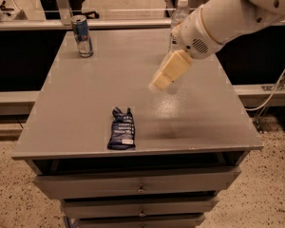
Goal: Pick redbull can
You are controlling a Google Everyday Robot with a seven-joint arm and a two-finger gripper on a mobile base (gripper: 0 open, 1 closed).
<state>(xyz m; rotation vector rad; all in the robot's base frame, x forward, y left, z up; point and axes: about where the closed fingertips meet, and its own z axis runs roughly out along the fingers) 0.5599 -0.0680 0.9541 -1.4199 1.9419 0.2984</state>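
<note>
The can (82,35) stands upright at the far left corner of the table (85,94), untouched. The gripper (167,71) hangs over the table's middle right, well apart from the can; whether it is spread or closed I cannot tell. A bottle (181,6) stands behind the arm, and a packet (122,128) lies near the front edge. By my judgement nothing of the pick is done: all 3 steps, reach, grasp and lift, remain.

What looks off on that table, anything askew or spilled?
Nothing stands out. The redbull can stands upright at the far left, the water bottle upright behind the arm, the snack packet flat near the front. The hand hovers above the table.
</note>
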